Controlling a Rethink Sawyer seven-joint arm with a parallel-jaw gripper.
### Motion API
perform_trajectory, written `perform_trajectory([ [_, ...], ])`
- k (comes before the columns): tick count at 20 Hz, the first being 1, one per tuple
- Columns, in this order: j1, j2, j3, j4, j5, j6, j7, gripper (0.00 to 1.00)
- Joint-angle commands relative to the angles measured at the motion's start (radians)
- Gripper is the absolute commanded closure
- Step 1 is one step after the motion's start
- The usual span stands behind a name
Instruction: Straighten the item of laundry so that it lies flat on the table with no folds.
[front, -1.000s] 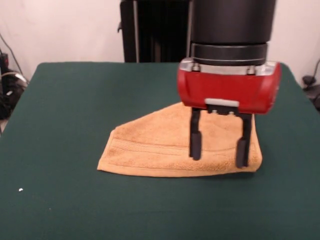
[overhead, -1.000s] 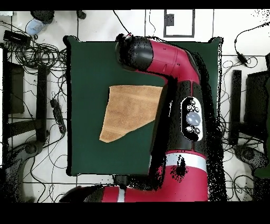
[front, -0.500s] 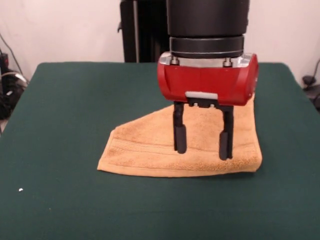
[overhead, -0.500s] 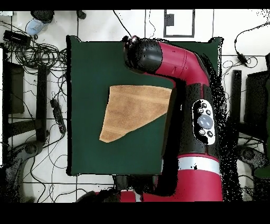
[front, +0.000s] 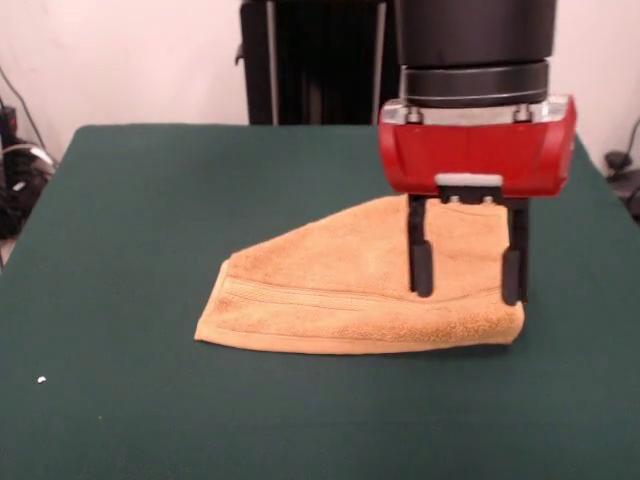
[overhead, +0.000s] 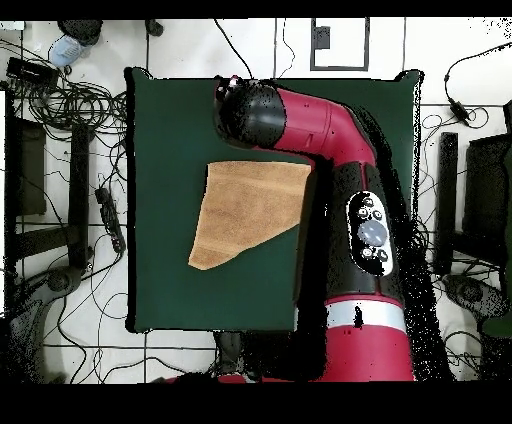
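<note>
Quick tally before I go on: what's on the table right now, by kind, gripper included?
Towels: 1, the orange-tan towel, lying with a corner folded.
Grippers: 1, the gripper, open, over the towel's right end in the front view.
Tables: 1, the green table.
Total: 3

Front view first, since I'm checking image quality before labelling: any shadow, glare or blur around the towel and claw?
Front view: even, soft lighting; the orange-tan terry towel casts only a thin dark shadow along its near edge on the dark green cloth-covered table; no glare; the black-fingered open claw looks slightly soft. Overhead view: the red and black arm hides the towel's corner beneath it.
</note>
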Motion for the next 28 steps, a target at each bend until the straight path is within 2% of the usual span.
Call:
perform_trajectory([
  [1, 0.041, 0.033, 0.139, 0.162, -0.019, -0.056, 0.022, 0.00],
  [28, -0.002, 0.094, 0.158, 0.180, -0.134, -0.095, -0.026, 0.00],
])
